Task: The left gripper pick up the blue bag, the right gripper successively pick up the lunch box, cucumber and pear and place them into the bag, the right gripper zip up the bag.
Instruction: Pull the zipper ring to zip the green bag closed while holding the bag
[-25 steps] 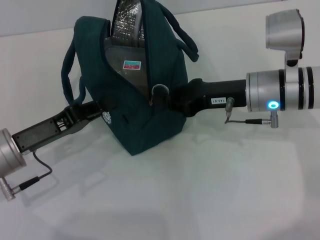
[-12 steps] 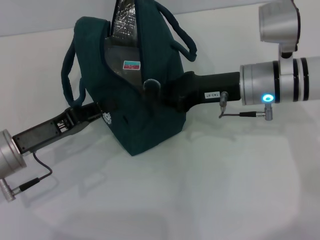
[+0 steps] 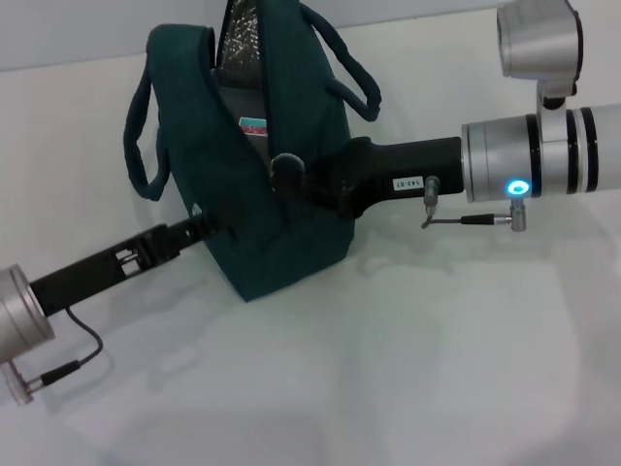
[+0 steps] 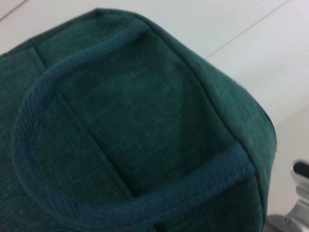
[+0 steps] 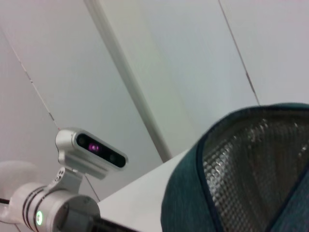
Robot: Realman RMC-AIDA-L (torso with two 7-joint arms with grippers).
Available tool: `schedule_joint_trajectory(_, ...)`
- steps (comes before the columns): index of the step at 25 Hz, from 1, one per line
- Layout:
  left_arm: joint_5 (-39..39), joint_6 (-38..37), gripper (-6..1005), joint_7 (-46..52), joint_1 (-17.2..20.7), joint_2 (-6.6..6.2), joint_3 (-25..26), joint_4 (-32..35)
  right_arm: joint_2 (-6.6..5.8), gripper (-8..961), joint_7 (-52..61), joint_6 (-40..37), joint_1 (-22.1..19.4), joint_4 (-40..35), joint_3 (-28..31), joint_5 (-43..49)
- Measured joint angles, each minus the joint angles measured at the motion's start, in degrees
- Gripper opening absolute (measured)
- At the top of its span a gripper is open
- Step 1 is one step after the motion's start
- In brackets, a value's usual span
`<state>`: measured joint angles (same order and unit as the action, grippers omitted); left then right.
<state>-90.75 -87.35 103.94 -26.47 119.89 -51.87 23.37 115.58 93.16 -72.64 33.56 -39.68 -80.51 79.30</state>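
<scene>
Fabric dominates the scene: the blue bag (image 3: 262,165) stands on the white table (image 3: 408,369) in the upper left-centre of the head view, its mouth partly open so the silver lining (image 3: 243,29) shows at the top edge. Through that gap a red and teal sticker (image 3: 254,126) is visible, which I take to be the lunch box (image 3: 247,112) already inside; cucumber and pear are not seen anywhere, so presumably they sit inside too.

The right gripper (image 3: 287,171) reaches in from the right of the frame and meets the bag's front seam at mid-height. Its fingers are hidden by its own dark housing, so whether they pinch the zip pull I cannot tell.

The left gripper (image 3: 199,225) comes up from the lower left and touches the bag's lower left end. Its fingers are buried against the cloth; their state I cannot tell either.

The step in hand looks like zipping. To do it well, the left arm should hold the bag firm as an anchor while the right draws the pull steadily along the seam's curve, keeping the lining clear of the teeth.
</scene>
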Motion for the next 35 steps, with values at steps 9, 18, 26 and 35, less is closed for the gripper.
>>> schedule_joint_trajectory(9,1.36,-1.37,588,-12.87,0.79,0.39,-0.58,-3.65,0.22,12,0.00,-1.40,0.44,-2.57,0.09,-1.00)
schedule_joint_trajectory(18,3.99,-0.79,700,-22.36,-0.78,0.66,-0.73,-9.10,0.02,12,0.05,-3.53,2.20,-2.89,0.13,-3.79)
schedule_joint_trajectory(26,5.94,-0.29,700,-26.77,-2.00,0.81,-0.78,-11.76,0.03,12,0.04,-4.21,2.21,-3.43,0.80,-7.36)
schedule_joint_trajectory(35,6.41,0.05,699,-27.75,-2.00,0.79,-0.78,-11.84,0.02,13,0.05,-5.76,2.08,-2.58,2.84,-9.71)
